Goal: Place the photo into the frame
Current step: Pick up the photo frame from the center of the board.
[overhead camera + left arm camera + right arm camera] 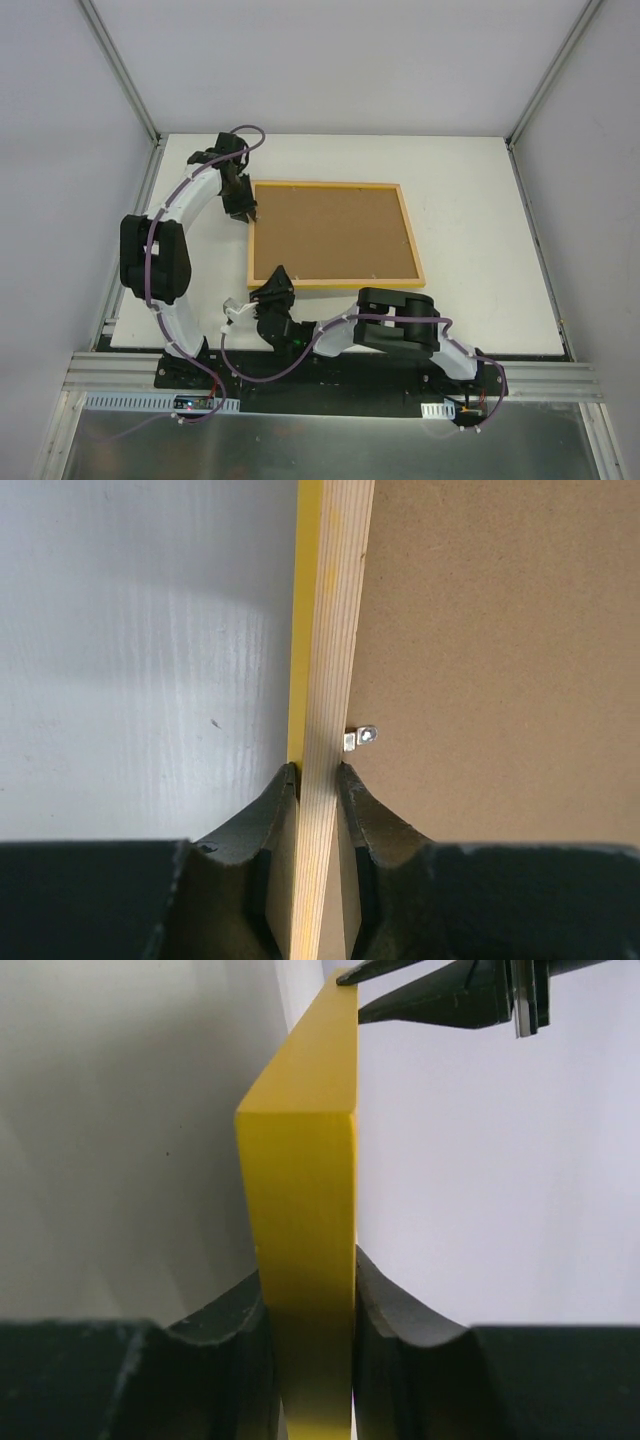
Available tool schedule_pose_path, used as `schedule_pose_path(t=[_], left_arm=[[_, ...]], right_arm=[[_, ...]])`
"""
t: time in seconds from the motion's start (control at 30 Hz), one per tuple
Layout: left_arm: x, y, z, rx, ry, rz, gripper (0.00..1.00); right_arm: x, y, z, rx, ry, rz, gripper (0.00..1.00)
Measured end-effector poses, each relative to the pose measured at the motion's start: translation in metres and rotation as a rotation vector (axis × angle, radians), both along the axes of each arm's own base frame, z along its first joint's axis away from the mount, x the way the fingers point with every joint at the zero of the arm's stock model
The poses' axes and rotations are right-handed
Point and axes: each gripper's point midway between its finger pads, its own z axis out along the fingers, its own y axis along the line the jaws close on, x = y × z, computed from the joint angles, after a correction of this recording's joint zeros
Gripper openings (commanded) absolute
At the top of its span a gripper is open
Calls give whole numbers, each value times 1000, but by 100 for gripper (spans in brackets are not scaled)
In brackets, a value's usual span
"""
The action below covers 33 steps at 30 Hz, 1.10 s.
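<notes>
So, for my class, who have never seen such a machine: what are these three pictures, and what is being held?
The machine is two black-and-white robot arms bolted at the near edge of a white table. The overhead picture looks down on both; the other two come from cameras on each wrist. Held above the table is a thin rectangular frame, wood-coloured back up, yellow on its front, with a brown hardboard panel in it. The left gripper is shut on the frame's left rail; its wrist view shows a small metal clip there. The right gripper pinches the near rail by a corner. No photo is visible.
</notes>
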Motion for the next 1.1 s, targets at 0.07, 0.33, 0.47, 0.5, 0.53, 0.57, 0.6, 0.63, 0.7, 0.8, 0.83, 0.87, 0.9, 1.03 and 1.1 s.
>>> schedule_pose_path(t=[0.07, 0.33, 0.47, 0.5, 0.53, 0.57, 0.6, 0.63, 0.7, 0.8, 0.83, 0.87, 0.9, 1.03, 1.1], left_arm=[[1, -1, 9, -9, -20, 0, 35], [19, -7, 76, -59, -190, 14, 60], [34, -7, 145, -87, -364, 23, 59], [35, -6, 166, -92, -417, 28, 59], [35, -5, 187, -98, -473, 33, 58], [33, -4, 208, -108, -525, 36, 58], [28, -4, 228, -119, -575, 38, 57], [23, -3, 247, -131, -622, 39, 57], [11, -1, 278, -150, -698, 41, 56], [-8, 2, 310, -172, -780, 44, 56], [-14, 3, 316, -177, -796, 45, 56], [-19, 4, 321, -180, -811, 46, 56], [-21, 5, 324, -181, -819, 47, 56], [-30, 9, 330, -172, -837, 59, 56], [-31, 11, 329, -167, -838, 64, 56]], right_arm=[[1, 1, 7, -11, -26, 7, 16], [2, 3, 33, 14, -102, 13, 3], [3, -2, 51, 31, -119, 10, 0], [4, -4, 59, 44, -124, 6, 0], [5, -6, 69, 64, -128, 2, 0], [6, -8, 80, 86, -133, -2, 0], [7, -11, 93, 114, -137, -7, 0], [8, -14, 110, 154, -144, -12, 0], [9, -21, 138, 219, -152, -18, 0], [10, -38, 182, 312, -153, -25, 0], [10, -44, 198, 342, -148, -24, 0], [10, -53, 215, 380, -138, -25, 0], [11, -59, 228, 412, -130, -27, 0], [17, -98, 284, 502, -89, -54, 0], [21, -119, 305, 504, -77, -73, 0]])
